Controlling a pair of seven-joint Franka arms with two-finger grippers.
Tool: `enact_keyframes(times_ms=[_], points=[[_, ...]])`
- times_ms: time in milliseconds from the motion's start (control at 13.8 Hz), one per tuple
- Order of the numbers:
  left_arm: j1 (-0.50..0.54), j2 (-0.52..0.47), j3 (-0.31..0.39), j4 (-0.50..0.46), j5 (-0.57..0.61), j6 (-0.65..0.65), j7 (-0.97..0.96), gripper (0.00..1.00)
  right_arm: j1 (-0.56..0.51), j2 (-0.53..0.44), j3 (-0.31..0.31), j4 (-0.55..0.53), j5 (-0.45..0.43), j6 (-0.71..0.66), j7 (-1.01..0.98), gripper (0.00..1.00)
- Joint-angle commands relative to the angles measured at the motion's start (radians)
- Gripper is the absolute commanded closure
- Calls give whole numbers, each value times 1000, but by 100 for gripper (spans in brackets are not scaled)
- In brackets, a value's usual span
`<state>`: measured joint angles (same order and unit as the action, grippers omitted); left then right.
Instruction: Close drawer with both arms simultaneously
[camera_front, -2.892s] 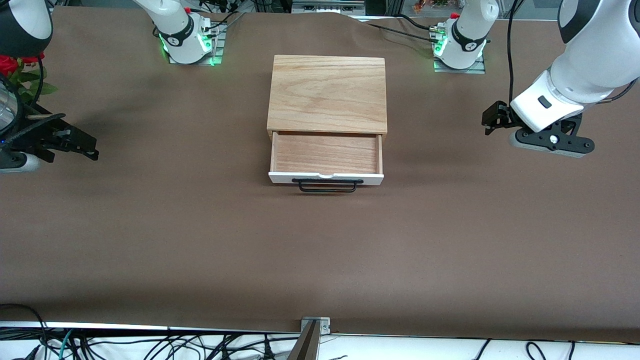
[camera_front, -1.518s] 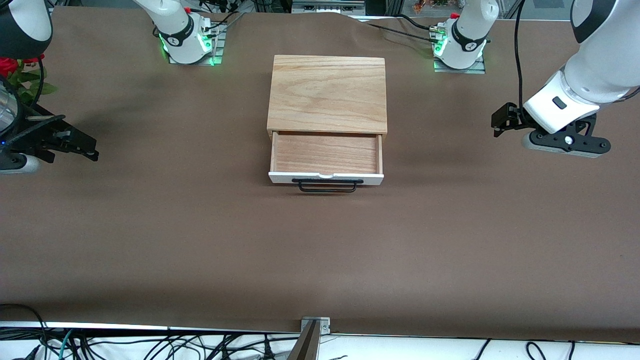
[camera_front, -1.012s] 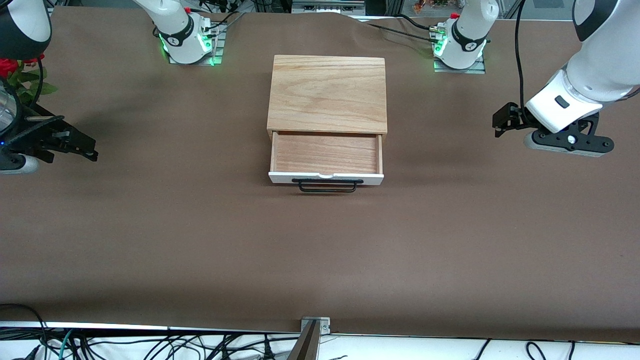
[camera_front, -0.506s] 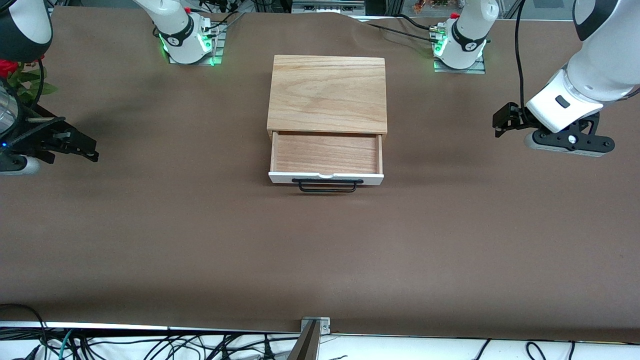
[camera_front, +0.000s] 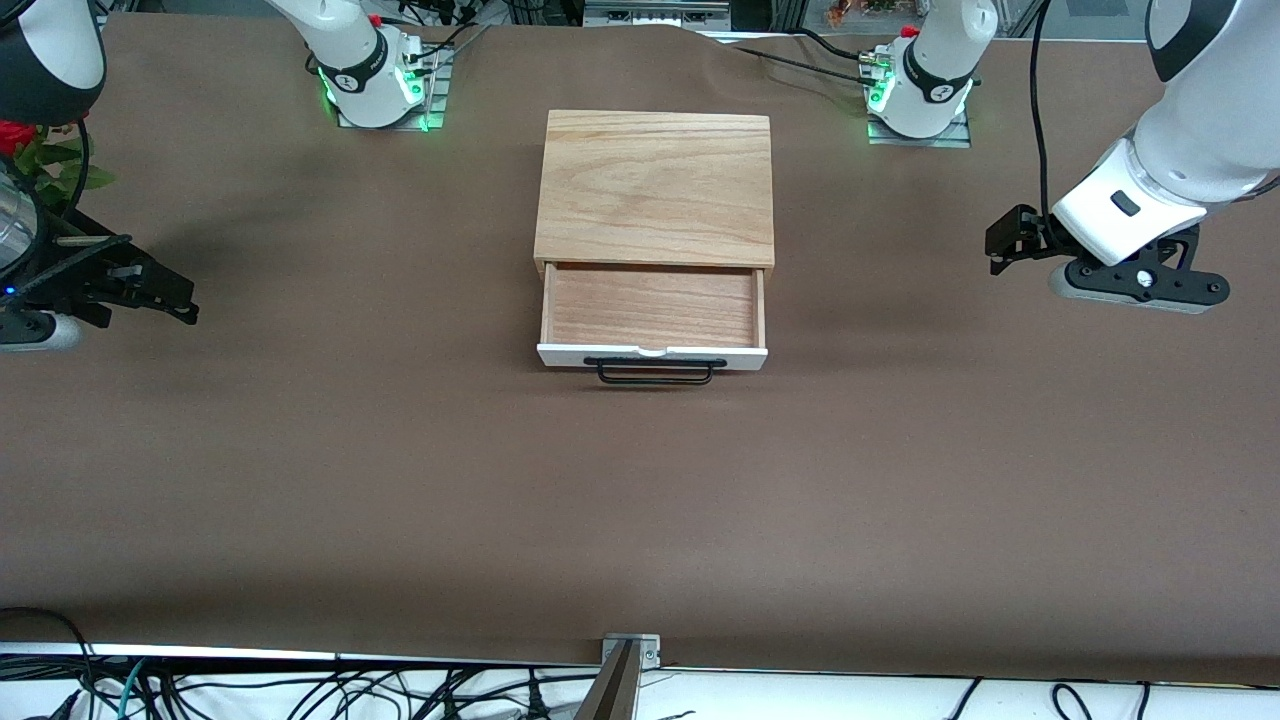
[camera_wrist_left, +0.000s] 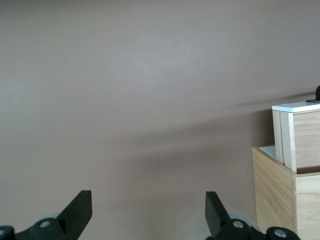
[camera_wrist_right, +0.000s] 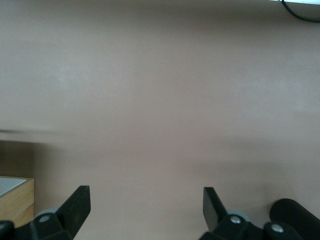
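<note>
The drawer (camera_front: 652, 312) stands pulled out of the oak-coloured box (camera_front: 655, 185) at the table's middle, its white front panel and black bar handle (camera_front: 655, 370) on the side nearer the front camera. It is empty. My left gripper (camera_front: 1003, 245) hangs open and empty over the bare table toward the left arm's end, well apart from the box. In the left wrist view the gripper (camera_wrist_left: 148, 210) faces the bare table. My right gripper (camera_front: 165, 293) hangs open and empty toward the right arm's end, also well apart. It is open in the right wrist view too (camera_wrist_right: 146, 205).
The brown table cover (camera_front: 640, 500) is bare around the box. Red flowers (camera_front: 30, 140) stand at the table edge by the right arm. Cables (camera_front: 300, 690) lie along the edge nearest the front camera. A wooden corner (camera_wrist_right: 15, 202) shows in the right wrist view.
The left gripper has drifted a little away from the box toward the left arm's end, then held still. The right gripper and the drawer have not visibly moved.
</note>
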<state>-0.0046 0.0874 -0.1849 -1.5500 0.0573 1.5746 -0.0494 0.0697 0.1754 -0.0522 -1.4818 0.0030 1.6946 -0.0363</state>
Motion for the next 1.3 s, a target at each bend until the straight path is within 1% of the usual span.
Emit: enact_keyframes(times_ms=[0,434,578,723,1012,1157,1229], points=[[2,3,-1,24,-4,-8,-1,0,-1,12,0,29,17,-16,10,0],[2,3,-1,24,-4,-8,-1,0,2,16,3,29,20,-10,13,0],[2,3,-1,24,-4,-10,-1,0,13,33,17,29,22,35,12,0],[2,2,-1,24,-4,-8,-1,0,27,73,54,29,23,89,15,0],[2,2,-1,24,-4,-8,-1,0,35,154,165,29,23,224,18,0],[2,2,-1,24,-4,-10,-1,0,35,193,201,29,23,292,15,0],[2,2,-1,24,-4,-8,-3,0,33,212,218,29,41,316,12,0]])
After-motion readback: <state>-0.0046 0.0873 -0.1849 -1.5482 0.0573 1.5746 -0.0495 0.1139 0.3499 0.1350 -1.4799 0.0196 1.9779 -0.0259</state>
